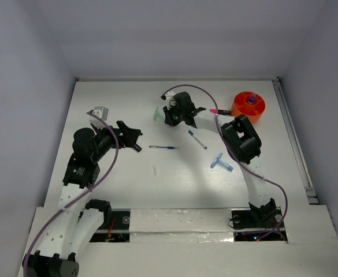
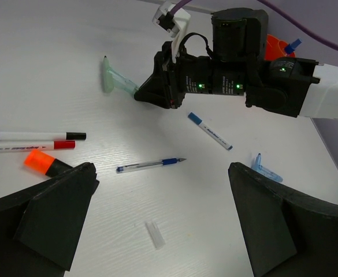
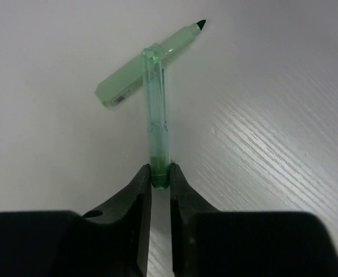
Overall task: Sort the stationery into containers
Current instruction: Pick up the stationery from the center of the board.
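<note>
A green T-shaped piece [image 3: 157,115] lies on the white table at the back middle. My right gripper [image 3: 160,173] is shut on the near end of its clear green stem. The top view shows the same piece [image 1: 156,114] just left of the right gripper [image 1: 167,115]. The orange cup [image 1: 244,115] stands at the back right with a blue-capped item [image 1: 251,99] inside and a pink marker [image 1: 219,110] beside it. Two blue pens [image 1: 164,147] [image 1: 197,139] and a blue T-shaped piece [image 1: 221,163] lie mid-table. My left gripper [image 1: 135,138] is open and holds nothing.
In the left wrist view a black-capped marker [image 2: 39,136], a red-capped marker [image 2: 30,146] and an orange highlighter [image 2: 44,164] lie at the left. A small clear cap [image 2: 155,235] lies between the left fingers [image 2: 65,202]. A grey camera [image 1: 99,109] sits on my left arm.
</note>
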